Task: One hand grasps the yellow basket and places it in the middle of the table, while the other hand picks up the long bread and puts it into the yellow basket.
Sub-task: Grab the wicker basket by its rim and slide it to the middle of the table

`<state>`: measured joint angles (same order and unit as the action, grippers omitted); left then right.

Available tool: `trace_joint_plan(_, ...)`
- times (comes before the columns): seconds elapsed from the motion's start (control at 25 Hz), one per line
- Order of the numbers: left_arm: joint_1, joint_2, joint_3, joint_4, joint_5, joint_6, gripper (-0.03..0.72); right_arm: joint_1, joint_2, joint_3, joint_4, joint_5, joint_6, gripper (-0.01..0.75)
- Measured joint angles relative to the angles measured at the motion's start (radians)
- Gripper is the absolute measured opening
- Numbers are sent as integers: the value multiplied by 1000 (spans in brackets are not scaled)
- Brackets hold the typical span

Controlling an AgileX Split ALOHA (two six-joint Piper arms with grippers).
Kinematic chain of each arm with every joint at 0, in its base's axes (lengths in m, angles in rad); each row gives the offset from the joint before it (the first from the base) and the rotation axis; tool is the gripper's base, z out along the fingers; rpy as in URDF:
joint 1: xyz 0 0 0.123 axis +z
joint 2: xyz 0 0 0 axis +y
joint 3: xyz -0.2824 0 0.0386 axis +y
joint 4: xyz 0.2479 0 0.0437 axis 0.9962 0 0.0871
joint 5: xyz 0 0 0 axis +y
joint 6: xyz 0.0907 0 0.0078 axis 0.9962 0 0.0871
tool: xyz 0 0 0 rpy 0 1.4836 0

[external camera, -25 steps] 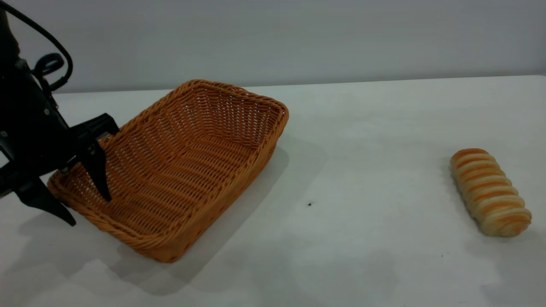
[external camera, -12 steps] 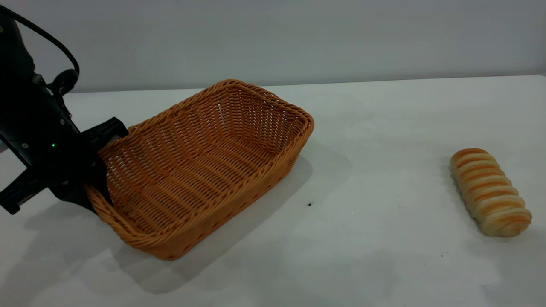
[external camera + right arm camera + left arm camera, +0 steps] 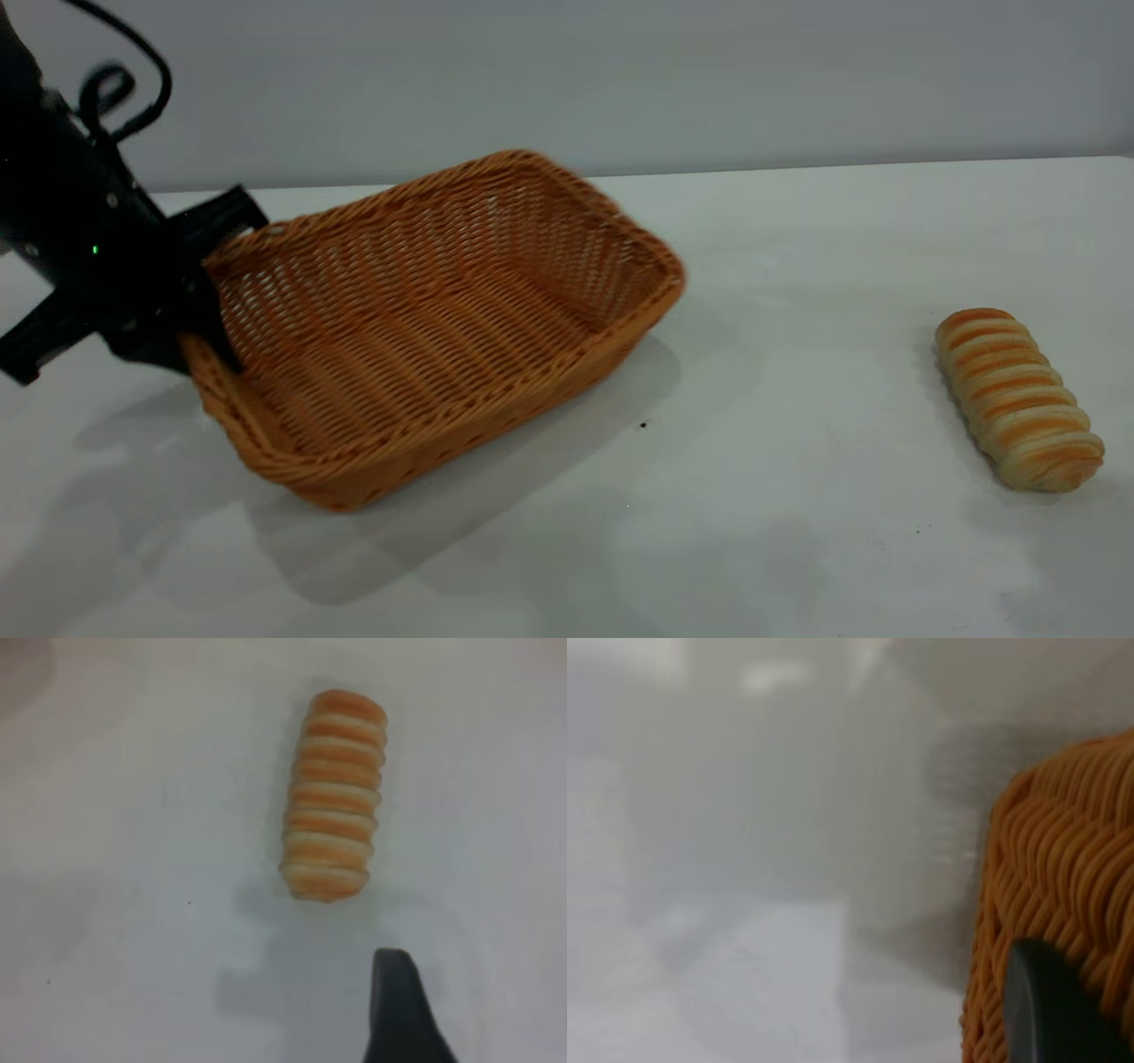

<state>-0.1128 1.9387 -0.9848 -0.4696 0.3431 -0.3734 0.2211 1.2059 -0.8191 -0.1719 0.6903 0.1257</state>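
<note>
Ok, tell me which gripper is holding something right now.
The left gripper, clamped on the yellow basket's rim. The right gripper hangs over the long bread, holding nothing.

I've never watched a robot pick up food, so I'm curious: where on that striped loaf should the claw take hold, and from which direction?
Probably around the middle of the bread, coming straight down from above, with the fingers across its narrow width. It lies flat on the table with open space all round, and it is long and slim, so a mid-length grip should keep it level. The right gripper, one finger showing, hangs above it.
</note>
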Motion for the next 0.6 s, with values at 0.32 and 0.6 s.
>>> trace_joint_plan(0.32,-1,-10,-4,-426,84,650,112,0,0,0,1,5,0,484)
trace_joint_plan(0.6,-2,12,-25,-414,94,777,112,0,0,0,1,8,0,484)
